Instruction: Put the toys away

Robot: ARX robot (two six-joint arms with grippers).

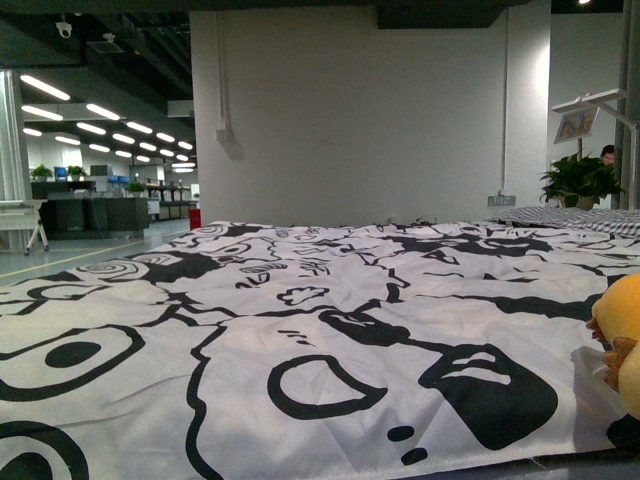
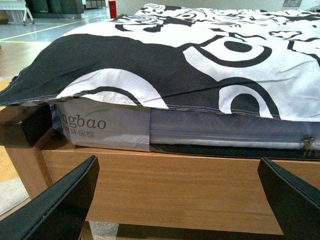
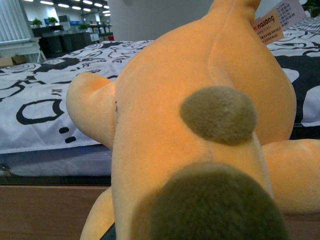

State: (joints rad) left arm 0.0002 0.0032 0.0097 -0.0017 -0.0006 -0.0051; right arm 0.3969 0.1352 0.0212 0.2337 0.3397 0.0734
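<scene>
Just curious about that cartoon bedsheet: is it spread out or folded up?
Spread out. The black-and-white sheet lies flat across the mattress, its stitched edge hanging over the side.

- One orange-yellow plush toy was in view, with two brown nubs and two hang tags.
- There was one black-and-white patterned sheet, one mattress and one wooden bed frame.
- Two black fingers showed on the left gripper.
- One leafy potted plant stood near the wall; a few smaller plants far off were too small to count.
</scene>
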